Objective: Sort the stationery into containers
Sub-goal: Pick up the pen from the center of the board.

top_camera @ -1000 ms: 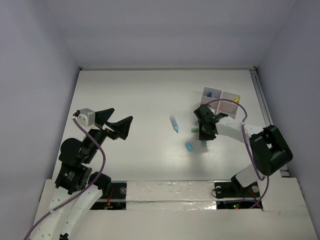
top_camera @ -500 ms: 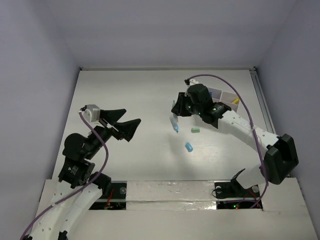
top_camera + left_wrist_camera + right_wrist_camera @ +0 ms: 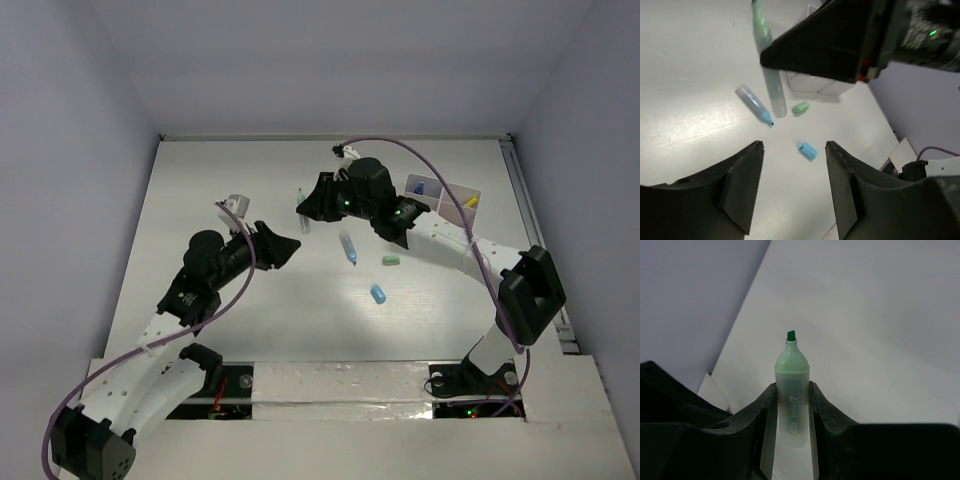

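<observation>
Pinching an uncapped green marker (image 3: 791, 365) in your right gripper (image 3: 791, 386), close to the spread, empty left gripper (image 3: 794, 146), you risk a collision knocking the marker loose.

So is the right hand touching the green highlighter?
Touching. The right wrist view shows the green highlighter clamped in the right hand, both fingers pressed flat against its barrel.

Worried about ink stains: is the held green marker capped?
No, the marker in the right gripper shows a bare green tip.
</observation>
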### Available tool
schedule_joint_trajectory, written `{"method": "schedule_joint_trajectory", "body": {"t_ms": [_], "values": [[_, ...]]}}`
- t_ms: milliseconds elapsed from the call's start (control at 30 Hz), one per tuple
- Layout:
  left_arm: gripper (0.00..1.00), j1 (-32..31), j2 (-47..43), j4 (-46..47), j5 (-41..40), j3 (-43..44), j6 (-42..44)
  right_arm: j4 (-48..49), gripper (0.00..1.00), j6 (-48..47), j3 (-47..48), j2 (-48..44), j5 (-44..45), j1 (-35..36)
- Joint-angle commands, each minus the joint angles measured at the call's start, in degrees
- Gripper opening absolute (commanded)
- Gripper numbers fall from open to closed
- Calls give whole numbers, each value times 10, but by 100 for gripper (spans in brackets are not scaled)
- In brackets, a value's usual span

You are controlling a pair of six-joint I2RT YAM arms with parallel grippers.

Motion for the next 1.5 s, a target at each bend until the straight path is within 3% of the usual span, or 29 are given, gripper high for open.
{"method": "schedule_joint_trajectory", "body": {"t_ms": [0, 300, 467, 733, 900, 1033, 1133, 1467], "values": [[47, -12, 7, 55, -30, -13, -34, 92, 4, 26, -8, -16, -42, 5], [46, -67, 46, 97, -78, -11, -41, 117, 5, 37, -40, -31, -55, 10], [41, -115, 67, 87, -166, 0, -21, 127, 5, 45, -52, -36, -68, 10], [42, -180, 75, 75, -305, 16, -5, 127, 6, 46, -64, -50, -76, 16], [43, -186, 69, 63, -332, 17, 2, 117, 6, 39, -68, -56, -61, 16], [54, -186, 72, 64, -341, 19, 7, 104, 6, 31, -65, -57, -55, 16], [54, -186, 76, 81, -344, 14, 9, 105, 6, 32, -66, -59, -68, 21], [37, -186, 90, 133, -339, 8, 9, 116, 6, 45, -74, -53, -84, 26]]}}
